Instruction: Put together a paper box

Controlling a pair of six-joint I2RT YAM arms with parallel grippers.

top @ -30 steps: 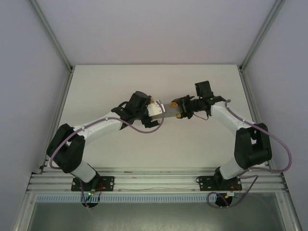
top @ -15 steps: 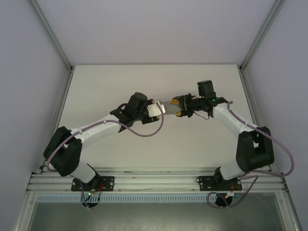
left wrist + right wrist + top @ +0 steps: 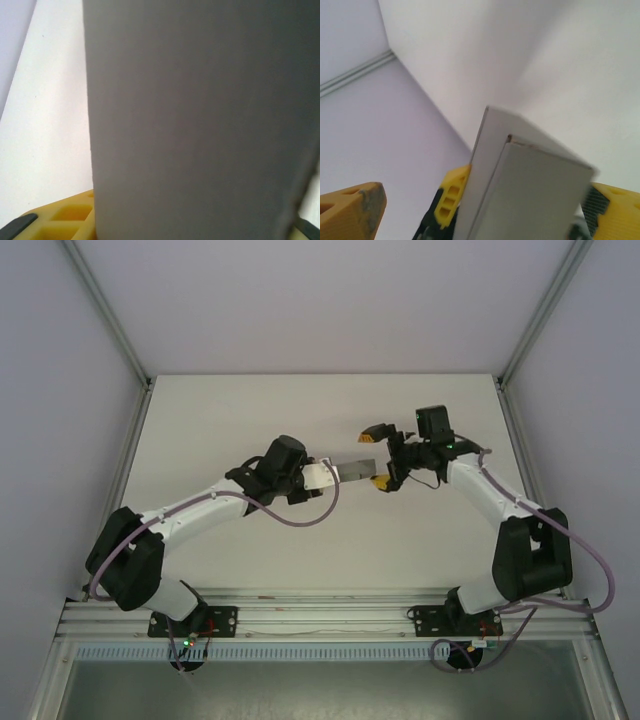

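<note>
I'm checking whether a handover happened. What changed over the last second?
The right gripper spread its fingers wide, apparently letting go of the paper box, whose end now sits between them. The left arm's elbow swung slightly outward and nearer. The left gripper stays clamped on the box, which remains between the two arms.

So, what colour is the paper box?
The paper box is plain grey, best seen in the left wrist view.

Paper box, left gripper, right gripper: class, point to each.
paper box (image 3: 355, 467): top external view, grey upper face.
left gripper (image 3: 336, 470): top external view, between fingers clamping the box.
right gripper (image 3: 379, 458): top external view, midway between spread fingers.
</note>
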